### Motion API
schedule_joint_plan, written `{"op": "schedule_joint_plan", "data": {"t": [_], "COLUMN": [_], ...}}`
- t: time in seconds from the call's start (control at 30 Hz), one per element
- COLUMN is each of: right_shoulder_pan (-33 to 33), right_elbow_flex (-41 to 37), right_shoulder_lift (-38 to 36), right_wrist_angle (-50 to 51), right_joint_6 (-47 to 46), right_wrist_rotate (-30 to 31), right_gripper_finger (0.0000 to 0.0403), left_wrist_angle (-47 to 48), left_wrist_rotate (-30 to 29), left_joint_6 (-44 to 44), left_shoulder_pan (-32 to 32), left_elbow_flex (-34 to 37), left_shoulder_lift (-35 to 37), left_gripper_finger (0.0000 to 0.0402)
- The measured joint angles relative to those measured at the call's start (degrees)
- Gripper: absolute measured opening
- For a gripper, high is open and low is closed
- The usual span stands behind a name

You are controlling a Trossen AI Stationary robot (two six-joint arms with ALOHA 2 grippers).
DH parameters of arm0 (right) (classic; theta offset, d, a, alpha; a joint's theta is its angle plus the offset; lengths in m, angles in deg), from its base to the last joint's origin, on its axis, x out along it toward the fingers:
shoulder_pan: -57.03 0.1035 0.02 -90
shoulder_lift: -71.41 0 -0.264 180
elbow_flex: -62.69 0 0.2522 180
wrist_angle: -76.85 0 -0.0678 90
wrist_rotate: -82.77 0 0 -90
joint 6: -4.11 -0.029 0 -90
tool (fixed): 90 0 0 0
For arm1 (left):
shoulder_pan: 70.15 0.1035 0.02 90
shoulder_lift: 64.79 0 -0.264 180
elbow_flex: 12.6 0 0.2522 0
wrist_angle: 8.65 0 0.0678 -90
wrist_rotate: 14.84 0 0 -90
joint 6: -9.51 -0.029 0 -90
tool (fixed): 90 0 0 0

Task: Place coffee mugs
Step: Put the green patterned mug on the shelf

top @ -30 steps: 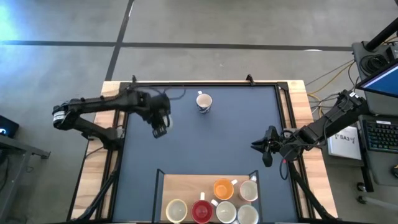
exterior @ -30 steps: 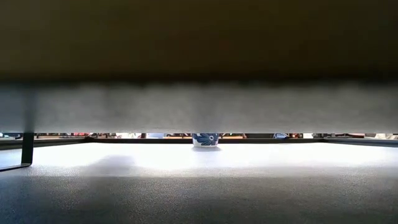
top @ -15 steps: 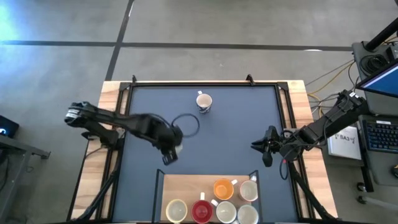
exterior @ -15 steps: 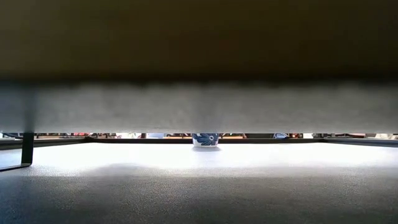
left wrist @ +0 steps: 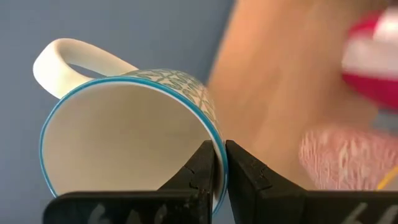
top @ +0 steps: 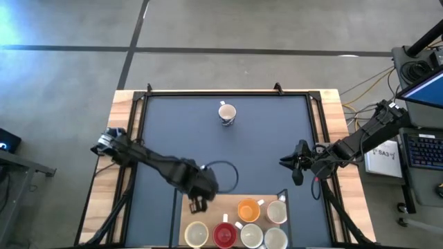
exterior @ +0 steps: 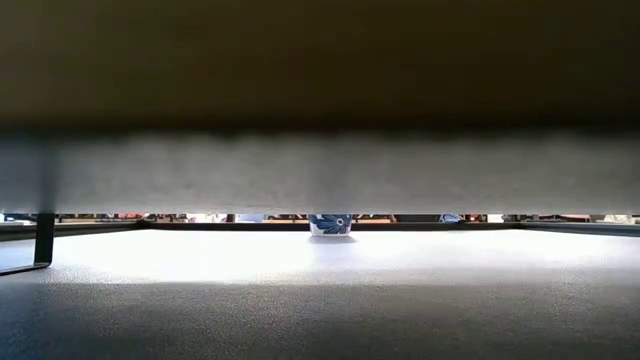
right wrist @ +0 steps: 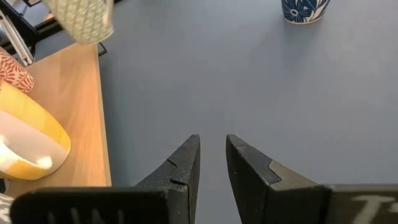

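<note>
Bench top (top: 263, 149): you see a dark blue-grey mat, matt; in the low view (exterior: 320, 290) it shows a fine pebbled grain.
Bench edge (top: 123, 104): you have pale bare wood with visible grain.
Board (top: 225, 205): you see light wood, smooth, unpainted.
Patterned mug (left wrist: 124, 143): glazed ceramic with a smooth cream inside, a glossy teal rim and a printed teal pattern outside; your left hand (left wrist: 219, 163) pinches its wall.
Left hand fingers (left wrist: 242, 174): you see dark matt plastic with a moulded look.
Right hand (right wrist: 213, 152): you see the same dark matt plastic, with sharp moulded edges.
Blue-flowered mug (right wrist: 304, 9): you see shiny glazed ceramic.
Yellow mug (right wrist: 28, 140): glossy glaze.
</note>
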Motion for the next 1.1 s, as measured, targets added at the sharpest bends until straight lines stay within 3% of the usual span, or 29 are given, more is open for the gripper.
{"op": "schedule_joint_plan", "data": {"t": [0.33, 1.1], "right_shoulder_pan": [0.0, 0.0], "right_elbow_flex": [0.0, 0.0], "right_shoulder_lift": [0.0, 0.0], "right_wrist_angle": [0.0, 0.0], "right_joint_6": [0.0, 0.0], "right_wrist_rotate": [0.0, 0.0], "right_gripper_finger": [0.0068, 0.0068], "left_wrist_angle": [-0.1, -2.0], "left_wrist_rotate": [2.7, 5.9], "left_joint_6": [-5.6, -1.6], "left_shoulder_pan": [-7.2, -9.6], "left_elbow_flex": [-4.7, -7.2], "left_shoulder_lift": [-6.2, -8.5], "left_gripper_finger": [0.0009, 0.0016]}}
